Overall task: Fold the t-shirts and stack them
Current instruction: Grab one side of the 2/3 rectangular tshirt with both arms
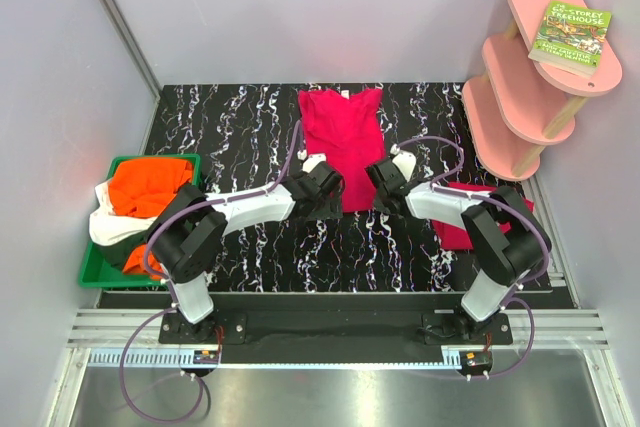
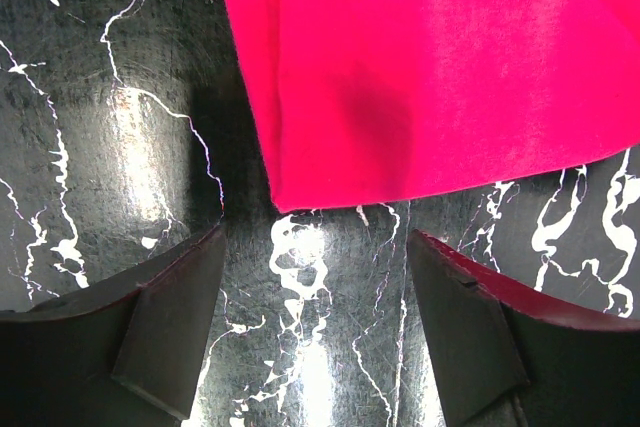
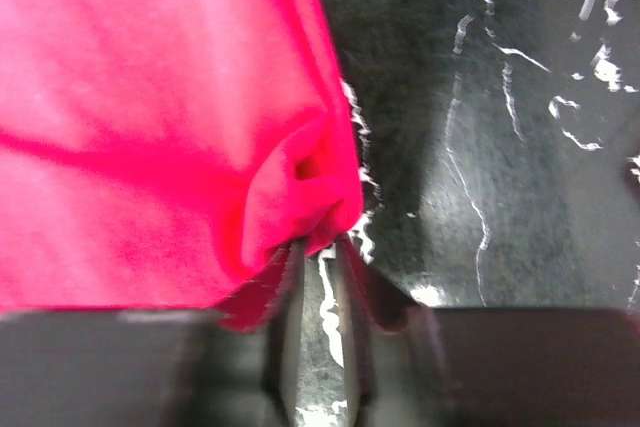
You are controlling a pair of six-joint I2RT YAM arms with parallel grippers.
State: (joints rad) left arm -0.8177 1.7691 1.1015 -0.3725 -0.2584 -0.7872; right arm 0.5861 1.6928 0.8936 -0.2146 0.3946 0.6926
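Observation:
A crimson-pink t-shirt [image 1: 343,142] lies folded into a long strip at the middle back of the black marbled table. My left gripper [image 1: 325,187] is open just short of its near left corner; in the left wrist view the corner [image 2: 300,197] lies ahead of the spread fingers [image 2: 170,327], and the gripper [image 2: 315,277] holds nothing. My right gripper [image 1: 380,182] is shut on the shirt's near right corner [image 3: 300,197], bunched at its tips [image 3: 320,252]. A second crimson shirt [image 1: 458,230] lies folded under my right arm. Orange [image 1: 148,185] and white [image 1: 112,225] shirts fill the tray.
A green plastic tray [image 1: 100,272] sits at the table's left edge. A pink tiered shelf [image 1: 530,77] with a book [image 1: 570,35] stands at the back right corner. Grey walls close in the table on three sides.

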